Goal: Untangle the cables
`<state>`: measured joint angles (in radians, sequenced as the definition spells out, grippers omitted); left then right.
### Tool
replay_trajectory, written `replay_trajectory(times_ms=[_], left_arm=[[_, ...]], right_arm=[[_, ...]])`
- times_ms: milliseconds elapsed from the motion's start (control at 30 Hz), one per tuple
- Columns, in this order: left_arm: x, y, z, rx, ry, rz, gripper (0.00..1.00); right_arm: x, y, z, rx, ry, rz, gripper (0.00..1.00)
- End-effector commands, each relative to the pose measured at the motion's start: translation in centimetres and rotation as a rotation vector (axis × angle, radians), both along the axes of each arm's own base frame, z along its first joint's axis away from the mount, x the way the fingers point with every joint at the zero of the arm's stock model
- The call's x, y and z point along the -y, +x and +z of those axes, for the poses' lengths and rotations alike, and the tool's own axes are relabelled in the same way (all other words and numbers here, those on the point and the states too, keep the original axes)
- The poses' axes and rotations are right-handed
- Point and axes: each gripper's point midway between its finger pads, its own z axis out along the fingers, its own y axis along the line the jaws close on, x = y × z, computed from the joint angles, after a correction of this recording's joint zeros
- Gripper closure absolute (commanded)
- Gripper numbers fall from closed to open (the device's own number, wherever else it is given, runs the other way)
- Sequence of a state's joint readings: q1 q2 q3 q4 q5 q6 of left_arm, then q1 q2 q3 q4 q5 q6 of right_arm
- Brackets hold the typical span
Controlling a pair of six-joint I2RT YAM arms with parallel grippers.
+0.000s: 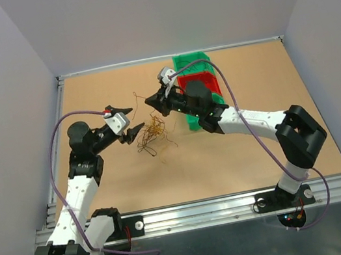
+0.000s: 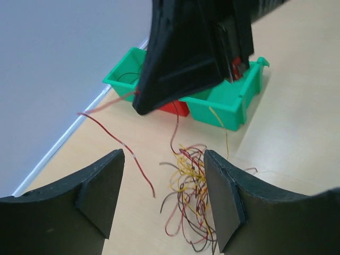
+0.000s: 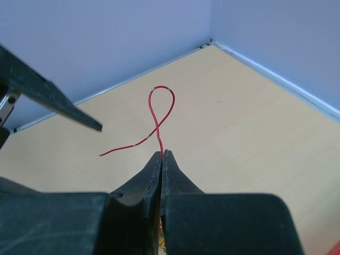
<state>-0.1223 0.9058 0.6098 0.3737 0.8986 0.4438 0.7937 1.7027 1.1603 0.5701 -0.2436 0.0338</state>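
Overhead, I had the tangle of cables on the table, close by both claws and left of the green bin. The right wrist camera showed me the right claw pressed together on a single red wire, its loop standing above the tips. The left wrist view gave me the left claw spread wide, holding nothing, the pile lying just beyond its fingers.

Top view looks down; left wrist view, low, shares the cables.
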Motion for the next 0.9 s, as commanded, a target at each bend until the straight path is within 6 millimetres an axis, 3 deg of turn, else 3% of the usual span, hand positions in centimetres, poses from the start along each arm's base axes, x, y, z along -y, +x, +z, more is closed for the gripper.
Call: replay_trajectory(times_ms=[0,167,333,633,867], left_arm=[[0.7,-1.4,0.7,0.105,0.026,-0.085,0.27],[1.4,-0.6,-0.9,0.070,0.033,-0.099,0.27],[2.6,1.6,-3.2,-0.024,0.052,-0.088,0.29],[3.1,2.7,-3.9,-0.071,0.050,-0.086,0.29],[3.9,4.0,-3.3,-0.094,0.008,-0.073,0.28]], right_arm=[[1.8,0.9,4.9,0.022,0.136,-0.130,0.99],[2.2,0.8,7.0,0.030,0.163,-0.148,0.99],[2.1,-0.1,9.2,0.026,0.202,-0.105,1.00],[1.5,-2.6,12.0,0.010,0.264,0.020,1.00],[0.6,-4.8,14.2,-0.032,0.355,0.154,0.99]])
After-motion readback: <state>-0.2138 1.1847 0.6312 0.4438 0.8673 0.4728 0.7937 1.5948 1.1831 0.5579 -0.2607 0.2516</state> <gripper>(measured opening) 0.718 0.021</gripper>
